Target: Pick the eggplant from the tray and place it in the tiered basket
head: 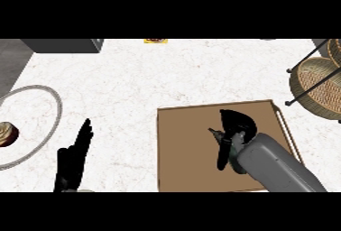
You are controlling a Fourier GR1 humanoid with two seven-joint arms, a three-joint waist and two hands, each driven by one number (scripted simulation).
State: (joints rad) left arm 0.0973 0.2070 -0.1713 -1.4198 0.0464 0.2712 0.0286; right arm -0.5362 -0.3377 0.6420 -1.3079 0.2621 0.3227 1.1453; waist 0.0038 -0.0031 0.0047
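A brown tray (193, 158) lies on the white counter at centre right. My right hand (238, 122) is over the tray with its fingers curled. The eggplant (222, 155) is a dark, long shape with a brownish stem tip. It runs down the left side of that hand and wrist, and the curled fingertips are still apart from its stem end. My wrist hides part of it. The tiered basket (318, 85), wicker on a black wire frame, stands at the right edge, beyond the tray's far right corner. My left hand (73, 158) rests open at the lower left, fingers straight.
A round plate (56, 118) with a pale rim sits at the left edge, with a brown item (5, 134) on it. A grey box (63, 45) stands at the back left. A small yellow object (155, 40) lies at the back centre.
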